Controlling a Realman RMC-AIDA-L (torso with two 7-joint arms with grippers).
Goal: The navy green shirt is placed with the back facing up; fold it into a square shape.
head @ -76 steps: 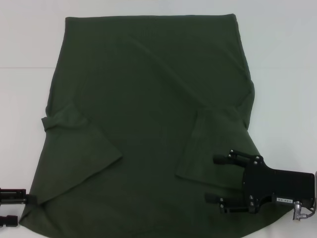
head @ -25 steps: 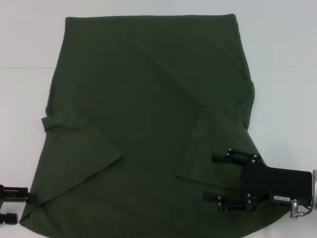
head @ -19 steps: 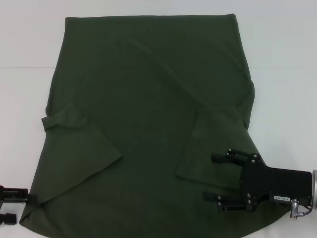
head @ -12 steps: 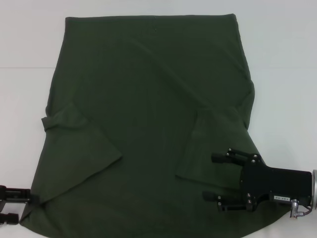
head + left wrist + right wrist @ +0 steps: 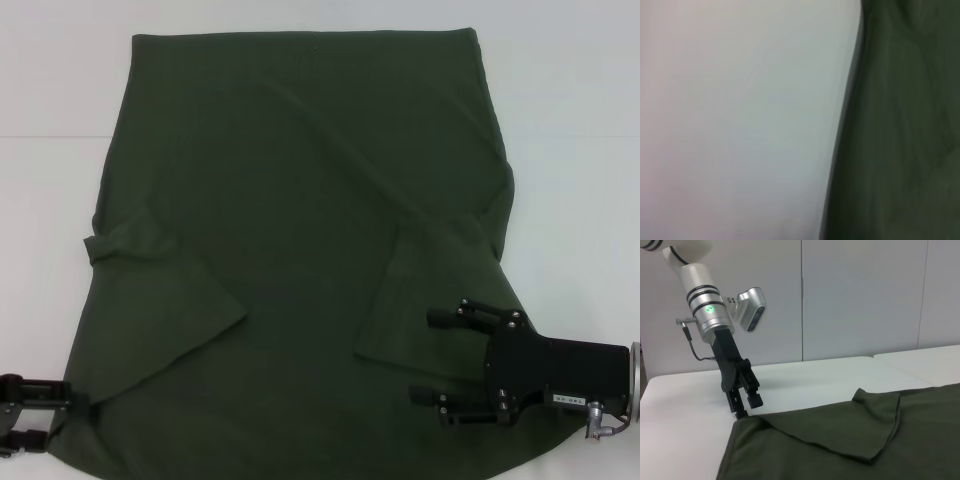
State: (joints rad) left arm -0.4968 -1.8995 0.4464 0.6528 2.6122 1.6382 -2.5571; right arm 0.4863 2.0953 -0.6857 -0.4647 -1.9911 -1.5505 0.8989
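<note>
The navy green shirt (image 5: 300, 250) lies back-up across the white table (image 5: 570, 150), both sleeves folded in. The right end effector (image 5: 425, 358) hovers open over the near right part of the cloth, with 1 folded sleeve just ahead of its fingertips. The left end effector (image 5: 50, 415), fingers parted, sits at the near left corner touching the shoulder. To fold well, I'd have both pinch the near edge evenly and lift together, keeping the cloth taut.

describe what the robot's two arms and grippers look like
The right gripper is matte black with two slim fingers, a flat black body and a silver wrist ring with a small cable plug. The left gripper is black too, on a silver-and-white arm with black bands, a green light and a thin grey cable.
</note>
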